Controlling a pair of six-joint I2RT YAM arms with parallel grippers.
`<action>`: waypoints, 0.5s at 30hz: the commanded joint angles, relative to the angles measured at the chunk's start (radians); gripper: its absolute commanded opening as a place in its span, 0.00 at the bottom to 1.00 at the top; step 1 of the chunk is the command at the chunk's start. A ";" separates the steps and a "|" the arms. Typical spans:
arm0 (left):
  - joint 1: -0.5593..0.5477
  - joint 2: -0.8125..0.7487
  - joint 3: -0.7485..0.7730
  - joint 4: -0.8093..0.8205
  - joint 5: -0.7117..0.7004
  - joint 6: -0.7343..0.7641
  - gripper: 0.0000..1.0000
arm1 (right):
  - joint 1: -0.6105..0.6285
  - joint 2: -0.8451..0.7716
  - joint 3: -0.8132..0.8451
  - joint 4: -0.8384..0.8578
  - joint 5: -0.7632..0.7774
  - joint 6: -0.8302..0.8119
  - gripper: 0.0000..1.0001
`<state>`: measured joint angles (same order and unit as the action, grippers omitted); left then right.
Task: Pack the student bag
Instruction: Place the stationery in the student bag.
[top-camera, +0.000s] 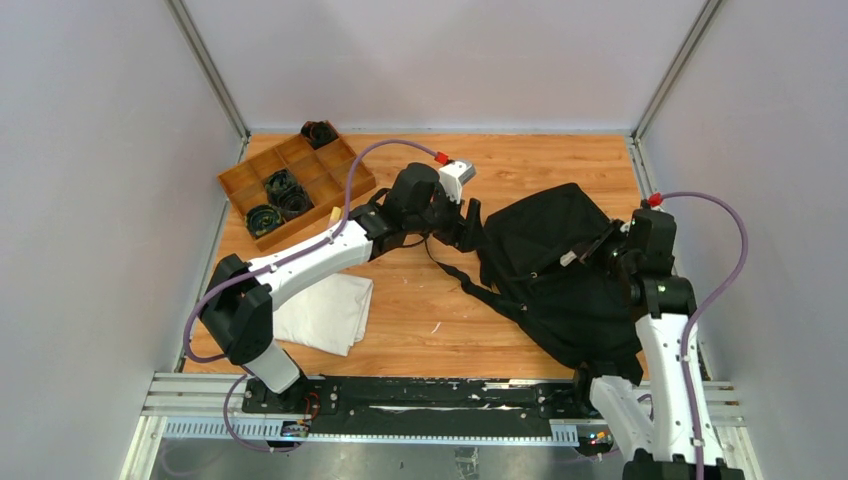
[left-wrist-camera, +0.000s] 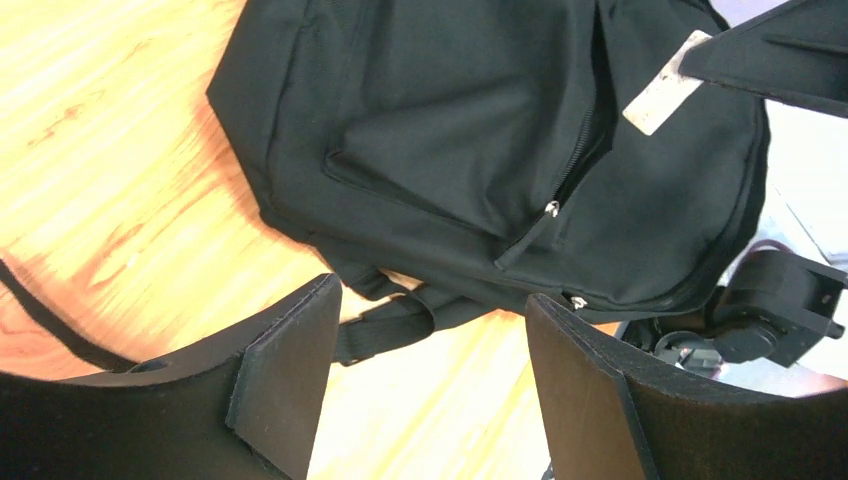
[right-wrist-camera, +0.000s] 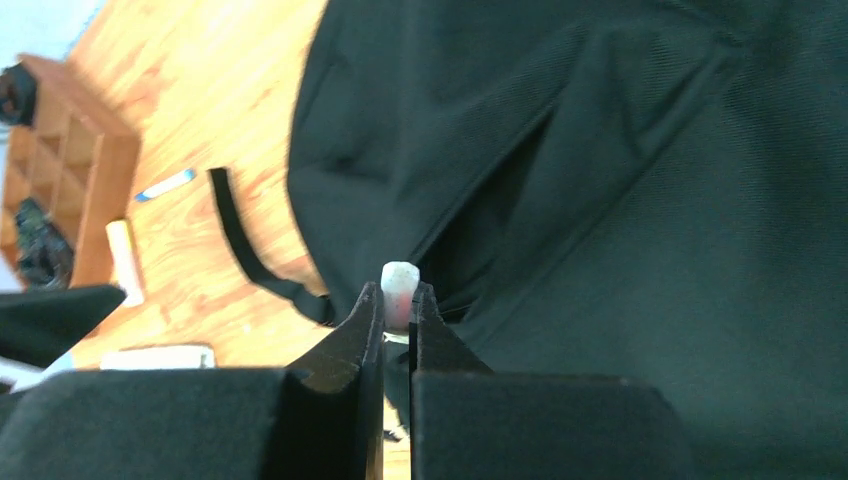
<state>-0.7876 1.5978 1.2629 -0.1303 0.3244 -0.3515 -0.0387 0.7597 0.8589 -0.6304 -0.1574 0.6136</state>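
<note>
The student bag is a large black fabric backpack lying flat at the right of the table. It also shows in the left wrist view and the right wrist view. Its front pocket zipper is partly open. My left gripper is open and empty just left of the bag, above a black strap. My right gripper hovers over the bag and is shut on a small flat white piece, which also shows in the left wrist view.
A brown wooden compartment tray with black coiled items stands at the back left. A folded white cloth lies at the front left. A thin black strap trails over the table. A small blue-and-white stick lies near the tray.
</note>
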 joint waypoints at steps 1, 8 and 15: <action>0.005 -0.017 0.036 -0.027 -0.049 -0.024 0.74 | -0.097 0.071 0.003 -0.037 -0.024 -0.071 0.00; 0.007 -0.030 0.028 -0.029 -0.051 -0.008 0.74 | -0.113 0.105 -0.061 0.058 -0.076 -0.023 0.00; 0.007 -0.022 0.027 -0.030 -0.054 -0.015 0.74 | -0.113 0.145 -0.121 0.179 -0.146 0.029 0.00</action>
<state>-0.7860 1.5978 1.2640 -0.1635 0.2832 -0.3683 -0.1368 0.8860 0.7631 -0.5426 -0.2462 0.6090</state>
